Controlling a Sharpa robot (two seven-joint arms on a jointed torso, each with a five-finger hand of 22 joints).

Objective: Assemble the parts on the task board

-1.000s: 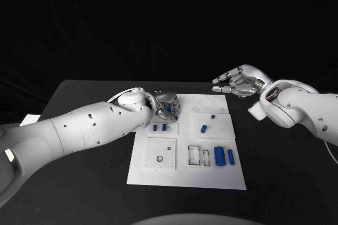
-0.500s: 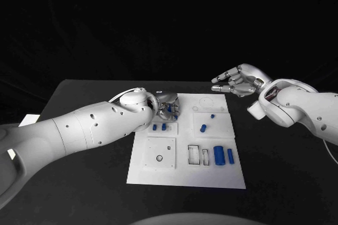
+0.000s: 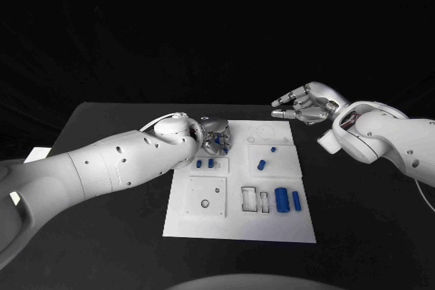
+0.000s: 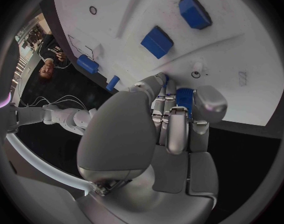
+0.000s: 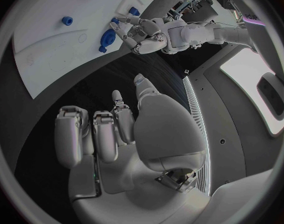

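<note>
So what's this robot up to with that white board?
It is fitting small blue parts into a white board on the black table. Its left hand holds one blue part in its fingers over the board's far left corner. Its right hand hovers empty beyond the board's far right corner.

One board (image 3: 237,226). Two hands: left (image 3: 214,136), right (image 3: 308,105). About seven blue parts visible, among them two cylinders (image 3: 282,200) at lower right and two blocks (image 3: 198,165) at centre left.
</note>
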